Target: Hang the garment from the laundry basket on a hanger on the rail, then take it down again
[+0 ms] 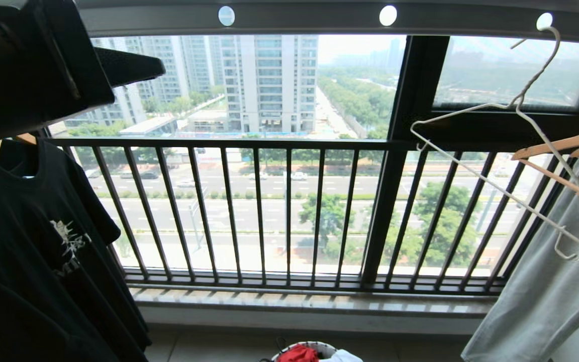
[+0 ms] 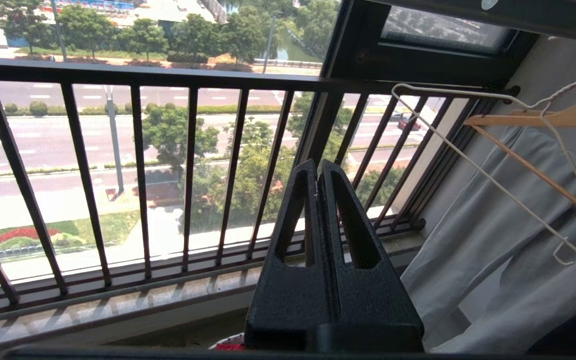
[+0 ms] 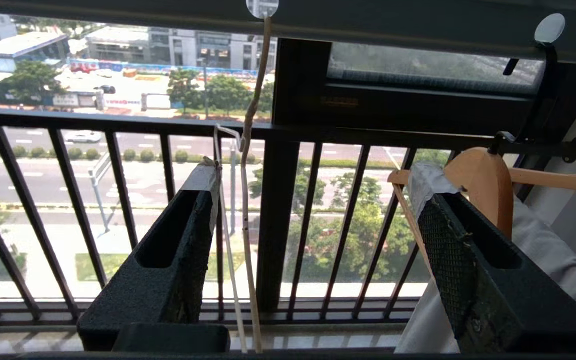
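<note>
The rail (image 1: pixel 319 20) is matt grey metal. The hanger (image 1: pixel 515 151) just past the right hand (image 3: pixel 318 200) is thin, smooth off-white wire. Both hands, the left hand (image 2: pixel 318 172) included, have rough, grainy black plastic fingers. The wooden hanger (image 3: pixel 483 185) looks smooth, the grey garment (image 1: pixel 551 291) soft cloth.

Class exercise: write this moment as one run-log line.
thin off-white wire hanger: empty, on grey holed rail | red garment: in white basket | left gripper: shut | right gripper: open

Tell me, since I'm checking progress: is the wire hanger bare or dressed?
Bare. The hanger hangs tilted from the rail with no cloth on it; the garment lies in the laundry basket.
</note>
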{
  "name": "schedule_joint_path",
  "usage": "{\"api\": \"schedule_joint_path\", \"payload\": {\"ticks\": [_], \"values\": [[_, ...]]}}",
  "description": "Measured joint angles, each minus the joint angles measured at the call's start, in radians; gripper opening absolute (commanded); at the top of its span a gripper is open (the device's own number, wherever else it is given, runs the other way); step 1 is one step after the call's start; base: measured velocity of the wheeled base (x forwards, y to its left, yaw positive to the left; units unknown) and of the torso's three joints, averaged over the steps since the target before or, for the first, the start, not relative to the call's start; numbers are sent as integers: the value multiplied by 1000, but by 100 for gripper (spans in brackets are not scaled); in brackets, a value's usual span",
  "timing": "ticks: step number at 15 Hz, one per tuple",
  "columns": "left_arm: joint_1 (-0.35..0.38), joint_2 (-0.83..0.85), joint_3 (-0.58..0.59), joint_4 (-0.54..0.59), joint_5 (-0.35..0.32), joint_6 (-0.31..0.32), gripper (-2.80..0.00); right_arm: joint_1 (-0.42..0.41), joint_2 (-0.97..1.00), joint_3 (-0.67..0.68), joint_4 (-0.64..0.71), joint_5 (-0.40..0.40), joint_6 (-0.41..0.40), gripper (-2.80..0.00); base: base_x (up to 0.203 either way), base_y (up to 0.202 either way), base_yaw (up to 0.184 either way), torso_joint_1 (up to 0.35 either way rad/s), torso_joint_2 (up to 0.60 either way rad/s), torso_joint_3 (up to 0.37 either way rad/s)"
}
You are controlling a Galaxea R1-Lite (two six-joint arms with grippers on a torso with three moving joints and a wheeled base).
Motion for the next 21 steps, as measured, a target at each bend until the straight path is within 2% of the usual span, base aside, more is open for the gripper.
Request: {"api": "schedule_joint_path", "payload": {"ticks": [4,6,8,10,12,14,16,18,20,21], "values": [[-1,-12,25,1,3,1,-280,19,-195,56,173,39,2,-280,0,0,0,0,0,0],[29,-39,49,0,10,0,-280,20,-283,70,251,41,31,-280,0,0,0,0,0,0],[116,-66,104,-2,11,0,-280,8,-366,91,309,44,53,-280,0,0,0,0,0,0],[209,-123,217,-4,11,0,-280,-28,-442,138,328,44,55,-280,0,0,0,0,0,0],[288,-224,335,-5,12,-1,-280,-90,-525,207,333,44,54,-280,0,0,0,0,0,0],[335,-350,423,-3,22,3,-280,-174,-608,267,334,44,53,-280,0,0,0,0,0,0],[441,-478,483,2,51,3,-280,-258,-691,298,344,44,51,-280,0,0,0,0,0,0],[585,-612,517,33,74,21,-280,-318,-770,306,368,47,5,-280,0,0,0,0,0,0],[640,-750,557,108,88,44,-280,-338,-842,318,441,72,-31,-280,0,0,0,0,0,0],[658,-817,602,142,92,51,-280,-344,-876,336,493,112,-37,-280,0,0,0,0,0,0]]}}
